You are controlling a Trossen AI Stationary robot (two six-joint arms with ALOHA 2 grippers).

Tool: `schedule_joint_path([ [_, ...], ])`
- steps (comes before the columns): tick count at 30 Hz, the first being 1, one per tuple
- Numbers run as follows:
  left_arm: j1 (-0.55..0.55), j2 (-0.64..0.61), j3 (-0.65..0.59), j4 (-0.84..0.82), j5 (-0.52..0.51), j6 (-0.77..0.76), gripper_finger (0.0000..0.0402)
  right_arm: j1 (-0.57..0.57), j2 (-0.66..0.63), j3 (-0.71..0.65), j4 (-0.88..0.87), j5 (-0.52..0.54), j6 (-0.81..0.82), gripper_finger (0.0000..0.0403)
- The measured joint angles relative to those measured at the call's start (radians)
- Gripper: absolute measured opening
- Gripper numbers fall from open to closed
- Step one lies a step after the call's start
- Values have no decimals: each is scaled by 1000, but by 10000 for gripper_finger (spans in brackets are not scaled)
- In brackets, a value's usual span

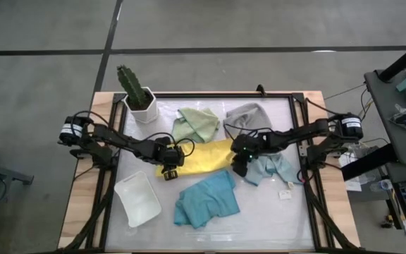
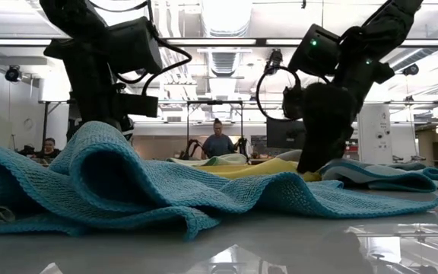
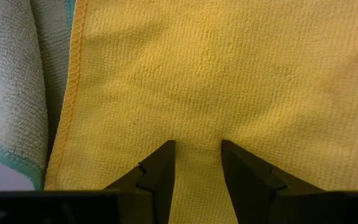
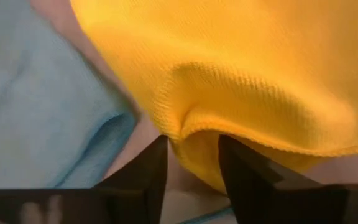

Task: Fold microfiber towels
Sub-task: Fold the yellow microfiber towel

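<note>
A yellow towel (image 1: pixel 201 156) lies stretched across the middle of the table between my two grippers. My left gripper (image 1: pixel 170 169) stands on its left end, fingers close together with yellow cloth (image 3: pixel 197 93) between them. My right gripper (image 1: pixel 240 164) is at its right end, open, with a bulging yellow fold (image 4: pixel 194 149) between its fingers. A sage green towel (image 1: pixel 197 124) and a grey towel (image 1: pixel 249 114) lie crumpled at the far side. The pale blue towel (image 1: pixel 273 169) is beside my right gripper and the teal towel (image 1: pixel 206 200) lies toward the near edge. My left gripper has a narrow strip of the yellow towel (image 3: pixel 197 168) between its two fingers, near the towel's left end. The fingers slant steeply down from above. The middle of the towel lies roughly flat on the table. My right gripper's fingers (image 4: pixel 148 180) flank the yellow fold; whether they touch it I cannot tell.
A white tray (image 1: pixel 138 199) sits at the near left and a potted cactus (image 1: pixel 138 95) stands at the far left corner. The teal towel (image 2: pixel 128 190) fills the low view's foreground. People (image 2: pixel 217 143) are in the room behind the table.
</note>
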Motion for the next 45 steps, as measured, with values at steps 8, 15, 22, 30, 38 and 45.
schedule_joint_path([
  [8, 0, 0, 0, 0, 0, 0, 118, -61, 0, 0, 1, -23, 138, 176],
  [15, 0, 0, 0, 0, 0, 0, 118, -79, 0, 0, 11, -20, 180, 145],
  [22, 0, 0, 0, 0, 0, 1, 118, -79, -2, 0, 42, -23, 195, 121],
  [30, 0, 0, 0, 0, 0, 2, 118, -79, -18, 0, 51, -24, 210, 150],
  [38, 0, 0, 0, 1, 0, 2, 118, -69, 22, 1, 67, 18, 246, 128],
  [45, 0, 0, -1, 1, 0, 2, 118, -63, 34, 0, 68, 32, 229, 52],
])
